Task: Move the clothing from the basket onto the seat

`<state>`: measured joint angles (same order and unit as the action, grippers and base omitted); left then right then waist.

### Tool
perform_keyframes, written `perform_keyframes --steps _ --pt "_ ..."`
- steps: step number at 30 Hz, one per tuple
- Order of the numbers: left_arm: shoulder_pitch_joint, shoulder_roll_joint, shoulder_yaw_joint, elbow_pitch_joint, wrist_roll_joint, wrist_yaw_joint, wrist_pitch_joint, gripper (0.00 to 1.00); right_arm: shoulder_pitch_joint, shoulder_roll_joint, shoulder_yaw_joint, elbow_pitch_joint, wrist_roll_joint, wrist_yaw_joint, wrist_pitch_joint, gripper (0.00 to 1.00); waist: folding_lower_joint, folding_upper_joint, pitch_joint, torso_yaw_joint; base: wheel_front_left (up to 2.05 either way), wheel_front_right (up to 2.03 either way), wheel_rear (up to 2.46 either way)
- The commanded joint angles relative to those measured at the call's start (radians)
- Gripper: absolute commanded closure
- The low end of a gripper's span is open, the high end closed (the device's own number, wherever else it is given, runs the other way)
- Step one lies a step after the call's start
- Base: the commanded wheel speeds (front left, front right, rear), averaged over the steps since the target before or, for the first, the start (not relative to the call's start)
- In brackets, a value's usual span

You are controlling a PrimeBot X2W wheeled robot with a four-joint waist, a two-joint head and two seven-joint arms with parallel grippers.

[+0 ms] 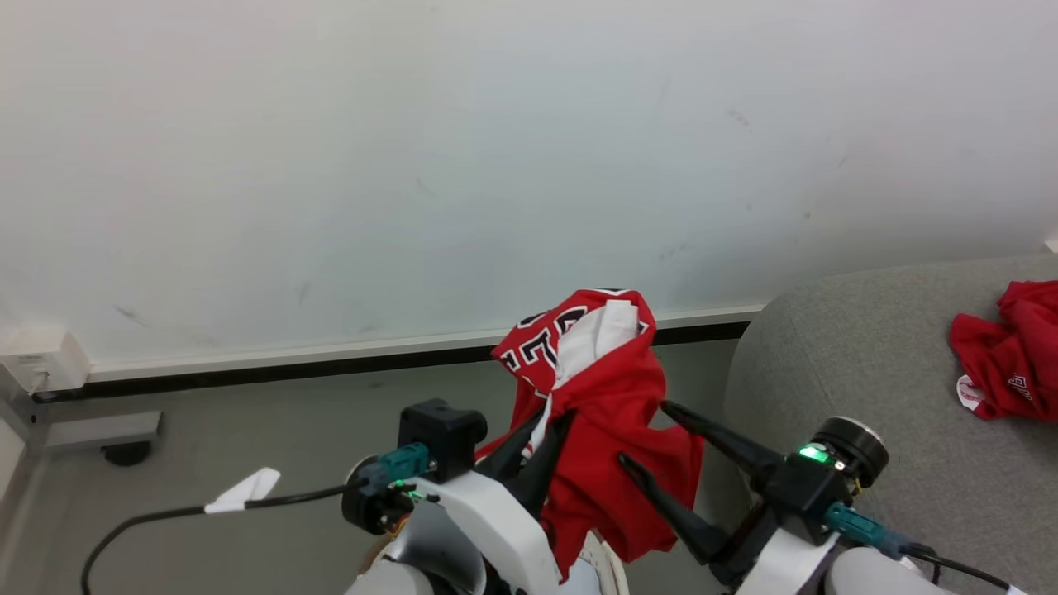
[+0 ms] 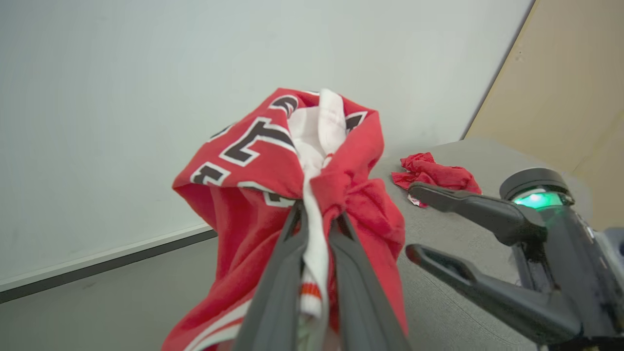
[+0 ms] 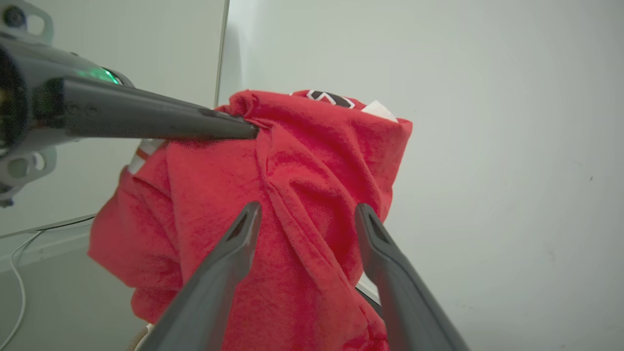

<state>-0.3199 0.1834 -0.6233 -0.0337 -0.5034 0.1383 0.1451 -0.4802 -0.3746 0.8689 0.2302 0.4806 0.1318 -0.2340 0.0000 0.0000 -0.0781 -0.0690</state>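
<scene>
Your left gripper [image 1: 555, 413] is clamped on a red jersey [image 1: 607, 388], lifted high, likely so it hangs free for carrying to the seat [image 1: 868, 372]. Your right gripper [image 1: 645, 431] stands spread and empty beside it (ready to help). Another red garment [image 1: 1008, 355] already lies on the seat, well in from its rounded end. The jersey's lettering is folded and only partly readable.

i'm in a bare indoor room, more test space than lived-in home: a plain white wall [image 1: 413, 165] with scuff marks, a grey floor [image 1: 248, 413], a black-and-white skirting strip [image 1: 331, 357], a surface-mounted socket box [image 1: 41, 359], a taped cable [image 1: 149, 516] trailing loose, and one grey sofa [image 1: 868, 372] beside me.
</scene>
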Motion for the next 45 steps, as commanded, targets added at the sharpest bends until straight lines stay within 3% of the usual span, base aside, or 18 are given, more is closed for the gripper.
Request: perform_keyframes --steps 1,6,7,8,14,20,21,23,24,32,45 --pt "-0.007 -0.001 -0.003 0.003 0.000 -0.005 0.001 1.00 -0.023 0.013 0.014 0.029 0.009 -0.002 0.001 0.00 0.0000 0.0000 0.000 0.003 0.00 0.00 0.00" --pt "-0.005 -0.021 -0.031 0.012 -0.027 -0.035 0.012 1.00 -0.091 0.094 0.106 0.161 0.077 -0.002 -0.007 0.00 0.0000 0.0000 -0.002 0.016 0.00 0.00 0.00" --pt "-0.005 -0.025 -0.035 0.015 -0.030 -0.037 0.014 1.00 -0.105 0.106 0.131 0.180 0.097 -0.002 -0.010 0.30 0.0000 0.0000 -0.003 0.019 0.00 0.00 0.00" --pt "-0.006 -0.028 -0.040 0.018 -0.032 -0.041 0.016 1.00 -0.114 0.116 0.162 0.190 0.123 -0.002 -0.013 1.00 0.0000 0.0000 -0.004 0.022 0.00 0.00 0.00" --pt "-0.010 -0.031 -0.037 0.039 -0.046 -0.037 0.007 1.00 -0.156 0.118 0.230 0.223 0.214 -0.002 -0.030 1.00 0.0000 0.0000 -0.002 0.039 0.00 0.00 0.00" --pt "-0.001 -0.019 -0.022 0.052 -0.044 -0.025 -0.008 1.00 -0.142 0.092 0.182 0.195 0.228 -0.002 -0.032 1.00 0.0000 0.0000 0.003 0.041 0.00 0.00 0.00" --pt "0.002 -0.017 -0.018 0.055 -0.041 -0.022 -0.015 0.86 -0.133 0.087 0.168 0.188 0.225 -0.002 -0.032 1.00 0.0000 0.0000 0.003 0.040 0.00 0.00 0.00" --pt "0.010 -0.011 -0.014 0.063 -0.035 -0.017 -0.029 0.46 -0.115 0.073 0.141 0.169 0.214 -0.002 -0.032 1.00 0.0000 0.0000 0.003 0.038 0.00 0.00 0.00" --pt "0.015 -0.009 -0.011 0.069 -0.036 -0.017 -0.034 0.00 -0.107 0.067 0.126 0.161 0.212 -0.002 -0.032 1.00 0.0000 0.0000 0.004 0.037 0.00 0.00 0.00" --pt "0.035 0.011 -0.017 0.148 -0.008 -0.031 -0.107 0.00 -0.058 0.029 -0.002 0.112 0.174 -0.002 -0.032 1.00 0.0000 0.0000 0.010 0.022 0.00 0.00 0.00" --pt "0.055 -0.013 -0.050 0.291 0.015 -0.065 -0.252 0.00 -0.009 -0.027 -0.153 0.045 0.123 -0.002 -0.032 1.00 0.0000 0.0000 0.019 -0.019 0.00 0.00 0.00"
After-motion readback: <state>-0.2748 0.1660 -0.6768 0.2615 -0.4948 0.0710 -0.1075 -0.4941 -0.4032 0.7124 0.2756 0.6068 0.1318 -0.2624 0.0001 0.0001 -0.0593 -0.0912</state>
